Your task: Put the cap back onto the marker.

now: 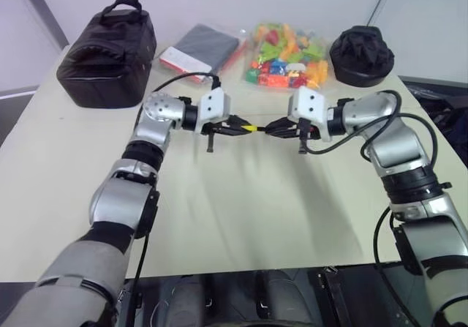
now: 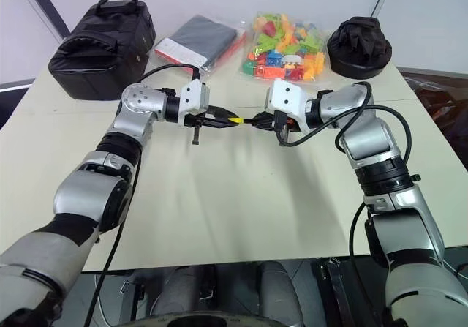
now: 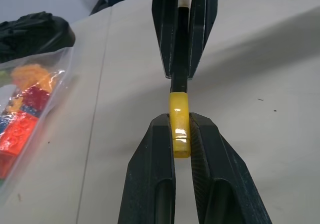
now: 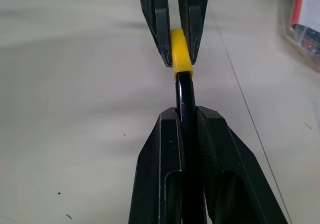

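Above the pale table [image 2: 219, 210] the two arms meet tip to tip; the left gripper [image 2: 228, 119] pinches the yellow cap [image 2: 236, 121], and the right gripper [image 2: 257, 121] is closed on the black marker [image 2: 248, 121], cap and marker in one line between them — held clear of the tabletop. Along the far edge stand a black bag [image 2: 102, 42] at the left, a flat dark packet [image 2: 194, 38], a clear bag of colourful toy pieces [image 2: 289, 45], and a crumpled black pouch [image 2: 358, 45] at the right.
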{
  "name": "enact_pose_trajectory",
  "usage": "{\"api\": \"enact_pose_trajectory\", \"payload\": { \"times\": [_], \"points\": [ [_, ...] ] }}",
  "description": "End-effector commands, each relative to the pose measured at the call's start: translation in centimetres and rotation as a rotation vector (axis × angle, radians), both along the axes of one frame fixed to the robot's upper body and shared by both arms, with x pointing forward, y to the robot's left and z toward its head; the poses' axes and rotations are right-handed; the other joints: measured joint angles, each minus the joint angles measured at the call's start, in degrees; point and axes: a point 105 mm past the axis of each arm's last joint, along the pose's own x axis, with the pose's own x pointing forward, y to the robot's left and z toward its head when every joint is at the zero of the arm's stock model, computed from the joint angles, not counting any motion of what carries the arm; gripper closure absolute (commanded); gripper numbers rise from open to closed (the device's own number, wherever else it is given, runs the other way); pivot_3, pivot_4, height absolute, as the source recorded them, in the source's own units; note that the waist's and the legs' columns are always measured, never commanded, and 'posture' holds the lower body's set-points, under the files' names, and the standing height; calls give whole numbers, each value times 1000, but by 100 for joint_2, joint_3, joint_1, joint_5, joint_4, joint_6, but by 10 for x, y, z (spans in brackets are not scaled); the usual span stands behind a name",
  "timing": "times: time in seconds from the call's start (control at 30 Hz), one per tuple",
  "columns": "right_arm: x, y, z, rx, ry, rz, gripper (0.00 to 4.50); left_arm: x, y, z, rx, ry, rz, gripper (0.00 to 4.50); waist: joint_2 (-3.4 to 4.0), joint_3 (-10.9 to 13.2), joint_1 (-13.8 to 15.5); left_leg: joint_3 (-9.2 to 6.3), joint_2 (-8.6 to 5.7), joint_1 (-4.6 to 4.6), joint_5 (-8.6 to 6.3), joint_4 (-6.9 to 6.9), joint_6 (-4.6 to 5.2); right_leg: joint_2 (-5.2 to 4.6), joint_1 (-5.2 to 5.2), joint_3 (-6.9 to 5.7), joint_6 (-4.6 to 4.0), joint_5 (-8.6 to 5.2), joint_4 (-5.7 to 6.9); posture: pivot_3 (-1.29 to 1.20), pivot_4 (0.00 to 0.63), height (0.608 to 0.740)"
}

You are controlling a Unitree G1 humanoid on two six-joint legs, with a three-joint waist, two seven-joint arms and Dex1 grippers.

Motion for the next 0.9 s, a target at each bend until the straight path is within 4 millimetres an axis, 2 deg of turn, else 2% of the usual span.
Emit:
{"api": "enact_pose_trajectory", "payload": {
  "times": [0.03, 0.3, 0.6, 0.9],
  "points": [
    [4, 4, 21, 18, -104, -5, 4500, -21, -27, 4, 35, -63, -186, 4436, 0, 0, 3, 1, 0, 0, 0, 0, 0, 0, 0, 0, 0, 0, 0, 0, 150, 740],
    [6, 1, 21, 5, -107, -19, 4500, -16, -22, -7, 147, -58, -152, 4436, 0, 0, -1, 0, 0, 0, 0, 0, 0, 0, 0, 0, 0, 0, 0, 0, 150, 740],
    [7, 6, 21, 19, -93, -26, 4500, -15, -30, -7, 131, -70, -141, 4436, 0, 0, -1, -1, 0, 0, 0, 0, 0, 0, 0, 0, 0, 0, 0, 0, 150, 740],
    [10, -10, 10, 17, -56, -85, 4500, -7, -19, -13, 185, -85, -75, 4436, 0, 0, 2, -1, 0, 0, 0, 0, 0, 0, 0, 0, 0, 0, 0, 0, 150, 740]
  ]
}}
